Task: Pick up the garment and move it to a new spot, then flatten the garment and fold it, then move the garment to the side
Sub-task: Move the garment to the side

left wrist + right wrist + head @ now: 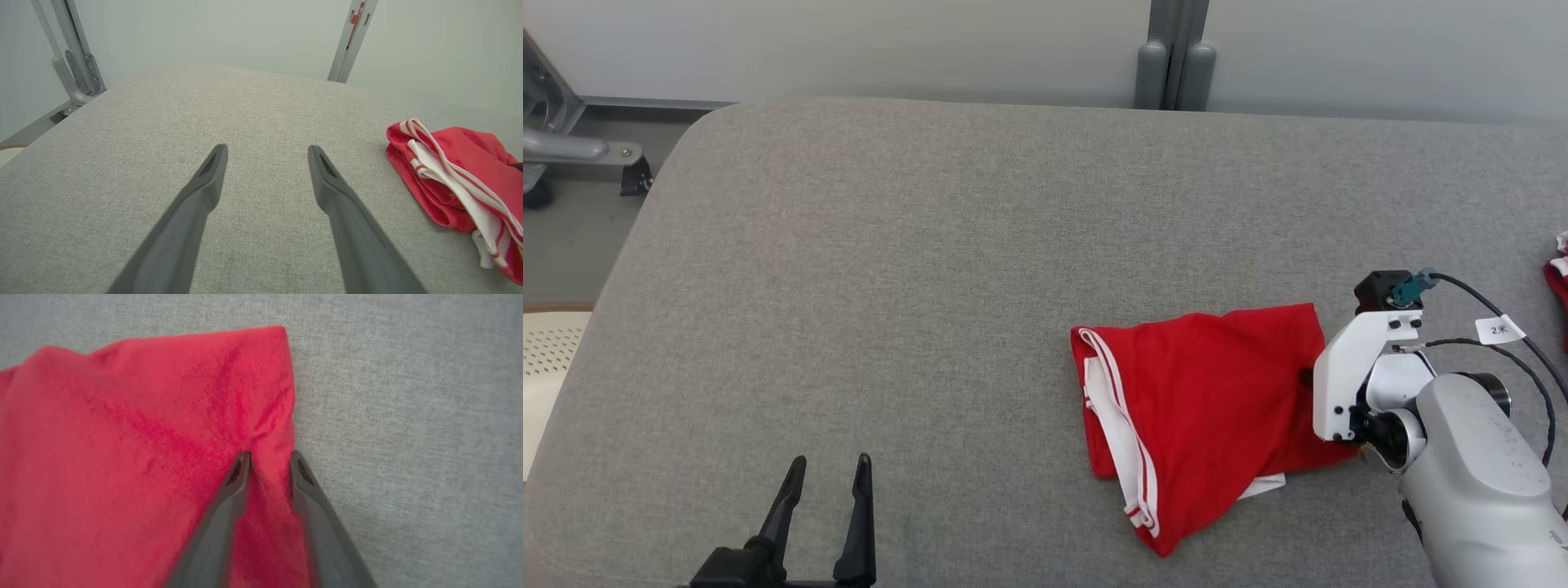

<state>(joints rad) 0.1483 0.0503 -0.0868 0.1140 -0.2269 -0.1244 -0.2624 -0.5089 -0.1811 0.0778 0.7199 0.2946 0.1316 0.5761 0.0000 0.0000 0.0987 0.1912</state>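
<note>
- I found the right gripper [269, 461] pinching the right edge of the folded red garment [1201, 408] on the cushion [890, 245].
- My left gripper [829, 478] stood spread, empty.
- Risk (shallow pinch): layers could slip, undoing the fold.

One grey padded surface [890, 269] carries the cloth. On it lies one red garment [1201, 392] with white striped trim, toward the near right corner. One more piece of red-and-white cloth [1558, 282] is cut off at the right edge, making two cloth items in all. There are two grippers, one left gripper [831, 461] at the near edge and one right gripper [271, 455] at the garment's right edge. Each has two dark fingers [196, 212], four altogether. There are two black cables [1470, 288], one bearing a single white tag [1499, 329]. Two rounded grey posts [1176, 73] stand beyond the far edge. One white perforated object [547, 359] sits off the left edge.
</note>
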